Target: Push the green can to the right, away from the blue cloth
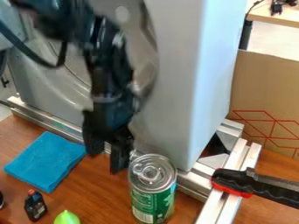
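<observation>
End effector [106,162], black, two-fingered: suspended at centre-left, pointing down over the counter [192,210] at the foot of a large pale appliance [192,74]. Fingers spread, a gap visible between them; nothing seen pinched there. Arm [109,74]: black, hanging in front of the appliance from the far left.

Can [153,188], one, green label, silver lid with pull ring: standing upright on the counter, long axis vertical, much the same way the fingers point. Position: immediately right of the end effector and a little nearer, its left side just beside the right-hand finger. Contact between the two: cannot be told from here. The can lies outside the finger gap, not between the tips.

Cloth [45,159], blue, folded flat: left of the end effector, a short way off, set at a slant.

Bottle [36,207], small, dark, red-tipped: near left, below the cloth.

Lime-green item [67,218], pointed top: at the near edge, between bottle and can, partly cut off.

Metal rails [50,125]: along the appliance's base, with further lengths running nearer on the right.

Clamp-like tool [236,182], black with red trim: lying across the right-hand rails, to the right of the can.

Cardboard [265,94], brown, red line pattern: far right.
</observation>
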`<state>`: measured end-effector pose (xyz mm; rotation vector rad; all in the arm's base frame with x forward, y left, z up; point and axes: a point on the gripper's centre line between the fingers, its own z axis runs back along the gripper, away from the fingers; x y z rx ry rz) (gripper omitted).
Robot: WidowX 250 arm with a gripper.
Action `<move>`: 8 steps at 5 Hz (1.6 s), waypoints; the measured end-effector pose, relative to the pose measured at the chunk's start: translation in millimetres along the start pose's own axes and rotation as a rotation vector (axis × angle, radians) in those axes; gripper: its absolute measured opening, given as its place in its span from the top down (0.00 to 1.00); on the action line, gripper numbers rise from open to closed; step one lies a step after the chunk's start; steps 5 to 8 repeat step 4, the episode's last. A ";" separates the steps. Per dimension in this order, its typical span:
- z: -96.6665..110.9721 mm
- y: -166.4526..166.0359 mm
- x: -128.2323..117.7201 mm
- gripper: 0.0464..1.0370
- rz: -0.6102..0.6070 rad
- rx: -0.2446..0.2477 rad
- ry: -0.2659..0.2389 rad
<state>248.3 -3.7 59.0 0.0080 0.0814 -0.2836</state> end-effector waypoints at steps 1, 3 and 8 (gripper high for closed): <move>28.8 -0.9 -18.2 0.04 0.024 0.019 0.058; 52.3 -17.2 -66.5 0.04 0.153 0.017 0.066; 57.0 -20.7 -69.5 0.04 0.157 0.015 0.020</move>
